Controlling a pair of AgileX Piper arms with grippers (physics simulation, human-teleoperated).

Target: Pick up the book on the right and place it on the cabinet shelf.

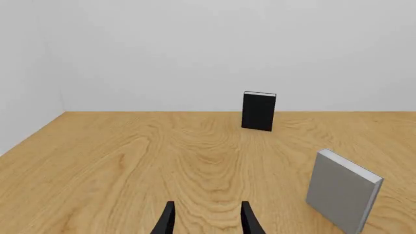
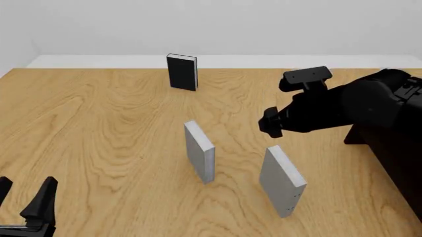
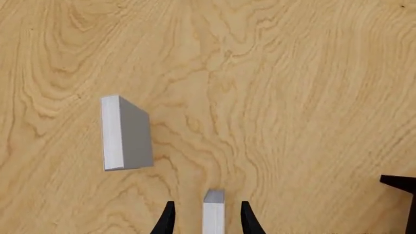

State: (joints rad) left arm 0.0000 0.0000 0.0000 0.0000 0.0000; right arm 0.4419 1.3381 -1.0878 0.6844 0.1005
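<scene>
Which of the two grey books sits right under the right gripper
The right-hand grey book, nearest the dark cabinet. In the right wrist view its top edge sits between the open right gripper's fingers; the other grey book stands off to the left.

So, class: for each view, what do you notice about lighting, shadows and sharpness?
Front view: flat, even light, hardly any shadow under the right grey book or the black book, no glare on the table. Left wrist view: sharp throughout, plain pale walls. Right wrist view: crisp wood grain, the book's top edge between the open fingers, no blur.
</scene>
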